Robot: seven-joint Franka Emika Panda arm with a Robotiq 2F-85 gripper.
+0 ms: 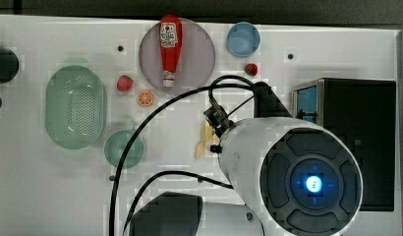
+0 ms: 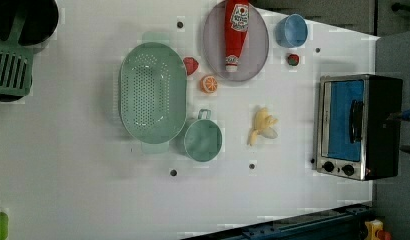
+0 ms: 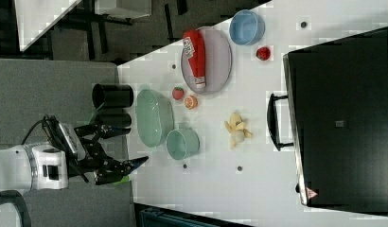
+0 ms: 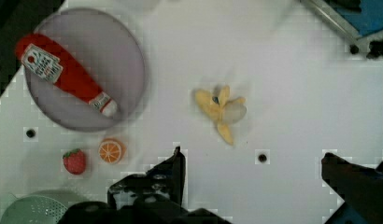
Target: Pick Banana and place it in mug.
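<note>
One arm hides half the banana [image 1: 203, 142] from above; hand [image 4: 252, 179] spread wide, empty

Banana [image 1: 203, 142]: top view, right part hidden behind the arm's white housing. Mug [image 1: 124, 148]: top view, crossed by a black cable. Colander [image 4: 26, 212]: wrist view, cut off by the picture's edge. Toaster oven [image 4: 355, 21]: wrist view, one corner showing. Ketchup bottle [image 2: 235, 30]: left view, base cut off; label text too small to read.
</note>
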